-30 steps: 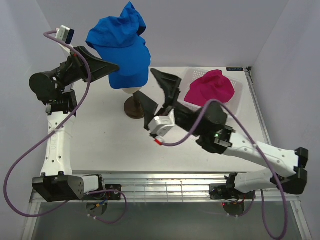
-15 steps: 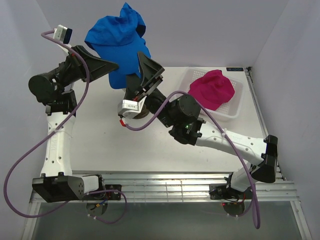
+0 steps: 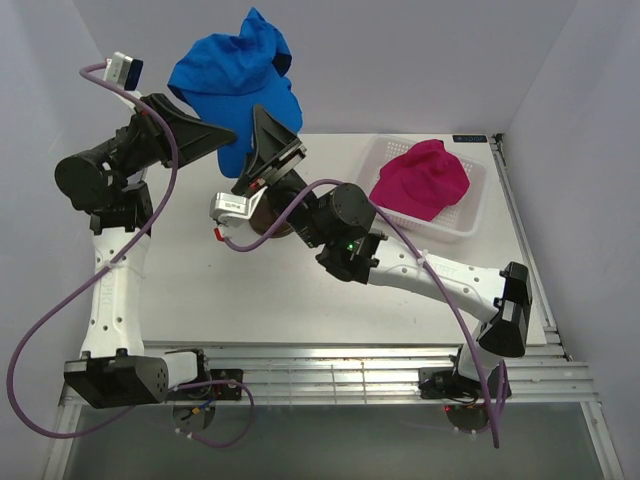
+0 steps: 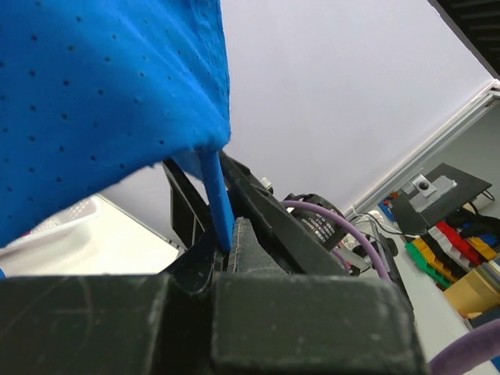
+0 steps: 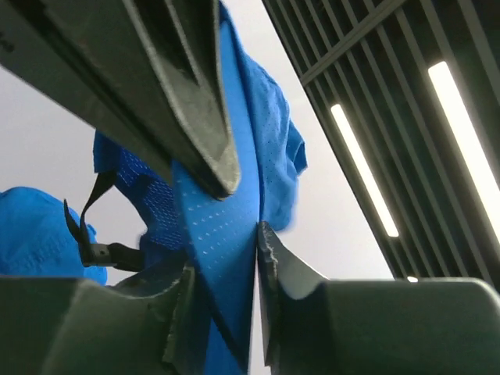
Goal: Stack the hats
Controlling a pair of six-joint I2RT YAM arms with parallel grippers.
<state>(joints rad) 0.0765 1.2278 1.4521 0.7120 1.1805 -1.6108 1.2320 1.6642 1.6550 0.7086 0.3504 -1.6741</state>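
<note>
the right gripper (image 5: 244, 207) holds a fold of the blue cap (image 3: 235, 85) between narrow jaws. just beyond it the left gripper (image 4: 226, 238) is clamped tight on a thin edge strip of the same cap. the cap hangs high over the far left of the table (image 3: 200, 290), between the two grippers and touching nothing else.

both holds look shallow, each on a thin bit of cloth. if the arms pull apart, the fold may slide out of one pair of jaws or the cap may stretch out of shape. if one side lets go before the other is firm, the cap likely drops and crumples. a limp, bunched cap may also land folded instead of nesting on the next one.

the blue cap is soft cloth dotted with tiny holes, creased and floppy, with a dark strap (image 5: 90, 234) and buckle at the back. farther right, the pink cap (image 3: 420, 180) lies in a white latticed basket (image 3: 455, 228), its crown rounded and smooth. whether another cap sits under it i cannot tell.
</note>
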